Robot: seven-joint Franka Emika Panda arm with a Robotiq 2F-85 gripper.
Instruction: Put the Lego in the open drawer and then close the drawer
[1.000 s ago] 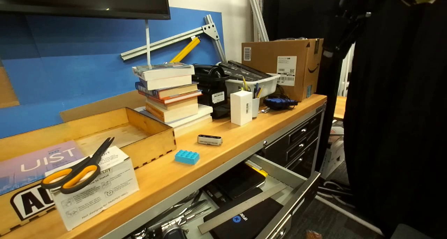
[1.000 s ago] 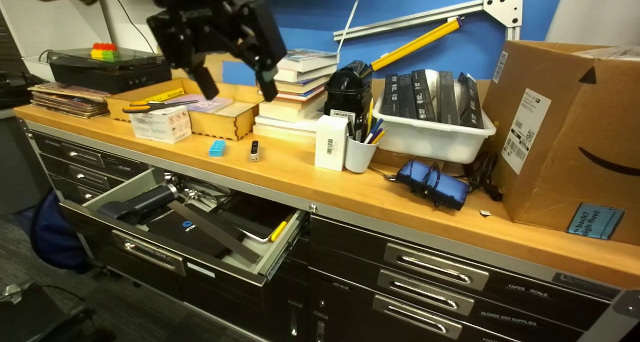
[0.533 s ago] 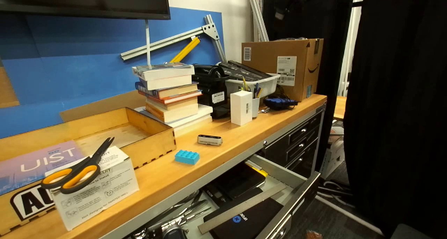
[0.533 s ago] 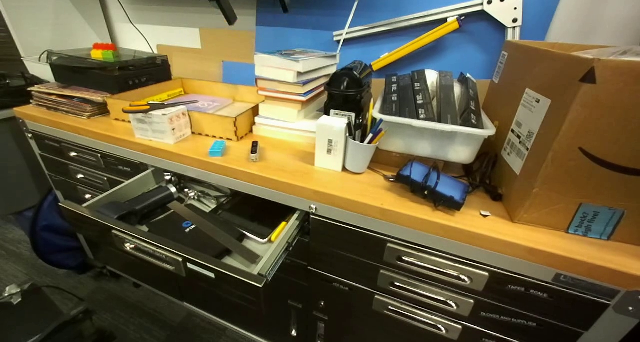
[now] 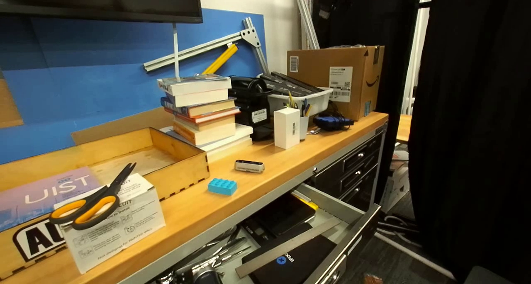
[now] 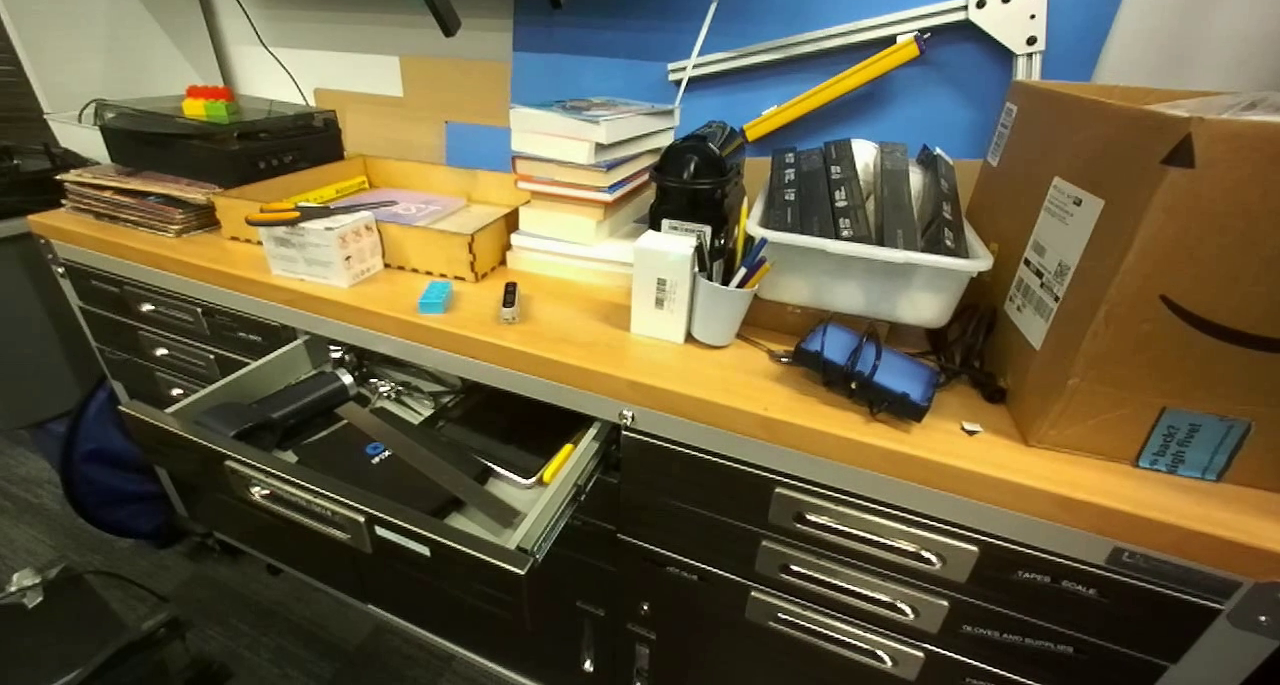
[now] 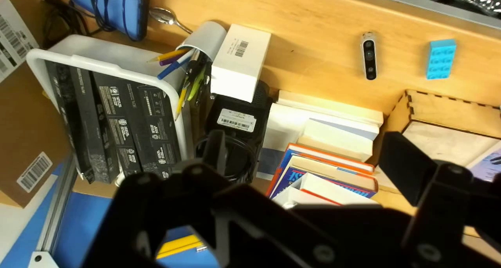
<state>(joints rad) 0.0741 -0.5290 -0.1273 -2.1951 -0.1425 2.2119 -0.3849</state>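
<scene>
The Lego, a small light-blue studded brick, lies on the wooden bench top near its front edge in both exterior views (image 5: pixel 222 186) (image 6: pixel 435 297). It also shows at the upper right of the wrist view (image 7: pixel 441 59). The drawer (image 5: pixel 332 203) stands pulled out below the bench top, with its long front and handle also in an exterior view (image 6: pixel 450 555). My gripper (image 6: pixel 501 7) is high above the bench at the top edge of that view. Its fingers are wide apart and empty, over the book stack in the wrist view (image 7: pixel 311 158).
The drawer holds a black flat box (image 5: pixel 290 259), a metal ruler (image 6: pixel 430 465) and tools. A small dark flat item (image 6: pixel 510 302) lies beside the Lego. A wooden tray (image 6: pixel 450 250), scissors on a white box (image 6: pixel 322 250), books (image 6: pixel 590 205) and a white carton (image 6: pixel 662 285) stand around.
My gripper has moved up and away from already well above the bench, then slightly up and left in an exterior view. The Lego and the drawer have not moved.
</scene>
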